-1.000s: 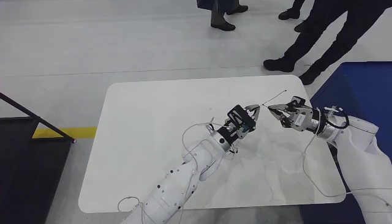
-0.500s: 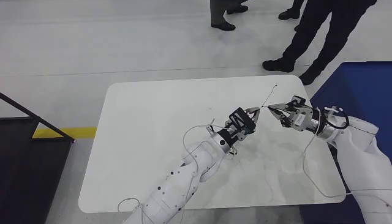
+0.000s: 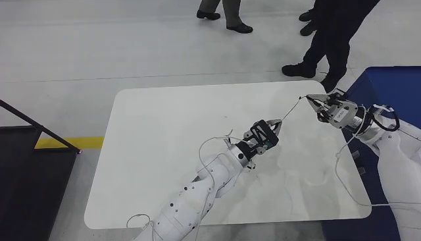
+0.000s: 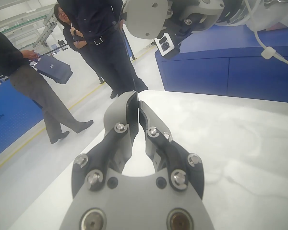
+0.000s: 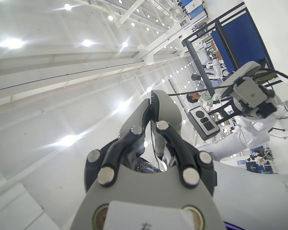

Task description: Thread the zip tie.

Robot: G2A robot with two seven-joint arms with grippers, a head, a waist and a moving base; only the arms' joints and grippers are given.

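A thin black zip tie [image 3: 289,111] stretches straight and taut above the white table [image 3: 164,142] between my two grippers. My left gripper [image 3: 270,130] is shut on its nearer end, over the table's middle right. In the left wrist view the left gripper [image 4: 137,100] has its pads pressed together, and the strand rises from them towards the right gripper [image 4: 124,17]. My right gripper [image 3: 313,101], near the far right corner, is shut on the other end. In the right wrist view the right gripper [image 5: 150,102] is closed, and the zip tie [image 5: 199,90] runs across to the left gripper [image 5: 226,88].
A blue cabinet [image 3: 388,89] stands beside the table's right edge, under the right arm. A person's legs [image 3: 329,50] stand just beyond the far right corner. A black frame [image 3: 39,132] sits to the left. The table's left half is bare.
My right gripper has drawn away to the far right, and the left gripper has pulled slightly nearer. The zip tie, earlier short with a tail sticking out, now spans a longer straight gap.
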